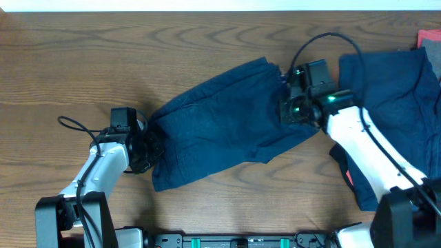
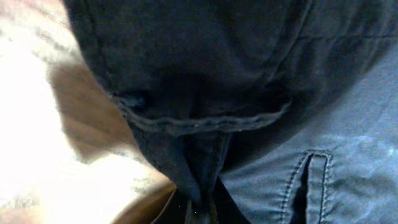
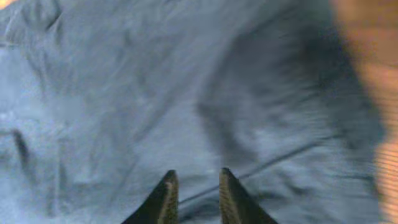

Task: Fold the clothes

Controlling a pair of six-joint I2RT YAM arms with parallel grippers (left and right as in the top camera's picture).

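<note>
While the left gripper (image 1: 151, 145) is clamped on the near-left end of the shorts (image 1: 220, 124) lying slantwise mid-table, and the right gripper (image 1: 283, 105) hovers with jaws narrowly parted over the far-right end, a sound fold likely requires a matching firm pinch there first.

You are seeing the left arm (image 1: 103, 165) and right arm (image 1: 353, 138) wearing white shells over black joints, each trailing a black cable (image 1: 69, 122). The right claw (image 3: 194, 196) is showing dark, tapered tips.
</note>
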